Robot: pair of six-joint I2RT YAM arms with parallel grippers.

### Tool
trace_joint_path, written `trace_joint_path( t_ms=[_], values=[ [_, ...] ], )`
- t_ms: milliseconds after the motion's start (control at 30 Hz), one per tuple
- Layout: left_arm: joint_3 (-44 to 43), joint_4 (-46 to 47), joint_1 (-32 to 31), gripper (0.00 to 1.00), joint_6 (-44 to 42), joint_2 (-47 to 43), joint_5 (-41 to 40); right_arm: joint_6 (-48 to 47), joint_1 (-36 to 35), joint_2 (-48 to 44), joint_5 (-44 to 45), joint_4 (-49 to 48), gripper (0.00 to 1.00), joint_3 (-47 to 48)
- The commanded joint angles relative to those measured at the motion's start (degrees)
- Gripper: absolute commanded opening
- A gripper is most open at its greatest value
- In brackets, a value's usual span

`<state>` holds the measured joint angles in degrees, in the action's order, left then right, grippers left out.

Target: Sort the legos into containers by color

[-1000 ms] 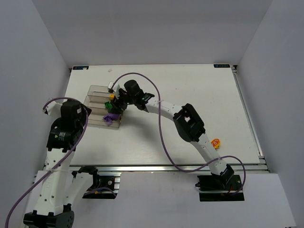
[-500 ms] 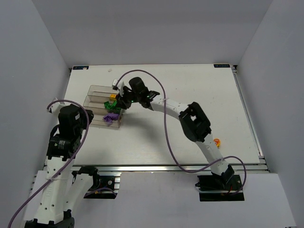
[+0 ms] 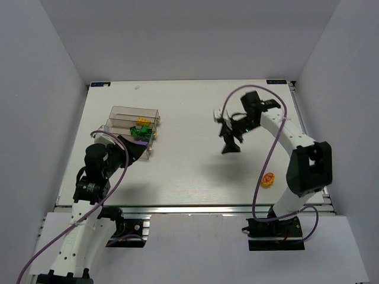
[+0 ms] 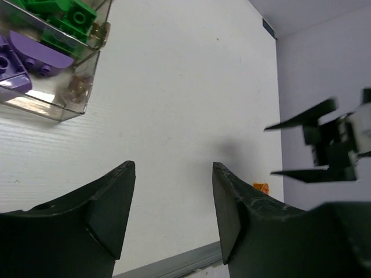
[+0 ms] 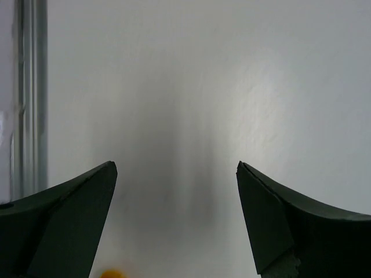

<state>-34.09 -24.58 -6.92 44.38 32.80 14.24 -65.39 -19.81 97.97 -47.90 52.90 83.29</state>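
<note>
The right two-finger gripper (image 3: 228,141), jaws spread wide and empty, hangs above mid-table and should descend straddling the small yellow-orange plastic brick (image 3: 269,178) lying near the white table (image 3: 189,171)'s near right edge, well apart from the clear plastic three-box container row (image 3: 121,111) at left.

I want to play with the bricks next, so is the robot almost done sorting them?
Nearly. Done: purple bricks, green bricks and a yellow brick lie in the clear boxes. In hand: nothing, the left gripper and right gripper are both open and empty. Left: one orange brick out on the table.
</note>
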Motion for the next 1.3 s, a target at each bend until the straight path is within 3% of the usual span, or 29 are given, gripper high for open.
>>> trace_joint_path(
  t_ms=[0, 133, 200, 300, 467, 700, 867, 1100, 1200, 1267],
  values=[
    [1.21, 4.36, -0.29, 0.66, -0.79, -2.12, 4.22, -18.54, 4.24, -10.50, 12.24, 10.95, 0.89, -11.27],
    [2.62, 5.06, -0.29, 0.68, -0.26, -2.56, 4.65, -35.56, 12.40, -21.66, 20.03, 9.75, 0.89, -23.67],
    [3.32, 5.68, -0.29, 0.68, 0.18, -2.47, 5.18, -42.25, 17.40, -22.04, 22.13, 13.87, 0.89, -24.22],
    [3.59, 5.86, -0.29, 0.69, 0.18, -2.65, 5.54, -50.70, 18.94, -20.46, 25.29, 17.13, 0.89, -23.52],
    [3.76, 5.77, -0.29, 0.69, -0.35, -2.65, 5.80, -62.90, 25.95, -19.93, 31.02, 12.49, 0.89, -29.13],
    [3.94, 4.19, -0.29, 0.69, -0.70, -4.14, 5.36, -69.61, 26.41, -18.52, 34.71, 10.65, 0.89, -33.61],
    [4.82, 3.57, 0.24, 0.70, -0.35, -5.46, 4.66, -69.70, 25.97, -19.66, 34.72, 2.84, 0.89, -39.42],
    [5.26, 3.40, 0.24, 0.70, -0.17, -5.64, 4.39, -70.68, 25.53, -20.63, 32.87, -0.08, 0.87, -44.52],
    [4.99, 2.87, 0.24, 0.70, 0.00, -5.73, 3.96, -70.32, 25.26, -21.59, 31.47, 0.97, 0.76, -43.74],
    [5.17, 2.61, 0.24, 0.70, 0.27, -6.16, 3.78, -70.06, 25.09, -21.77, 30.59, 1.67, 0.51, -41.63]
  ],
)
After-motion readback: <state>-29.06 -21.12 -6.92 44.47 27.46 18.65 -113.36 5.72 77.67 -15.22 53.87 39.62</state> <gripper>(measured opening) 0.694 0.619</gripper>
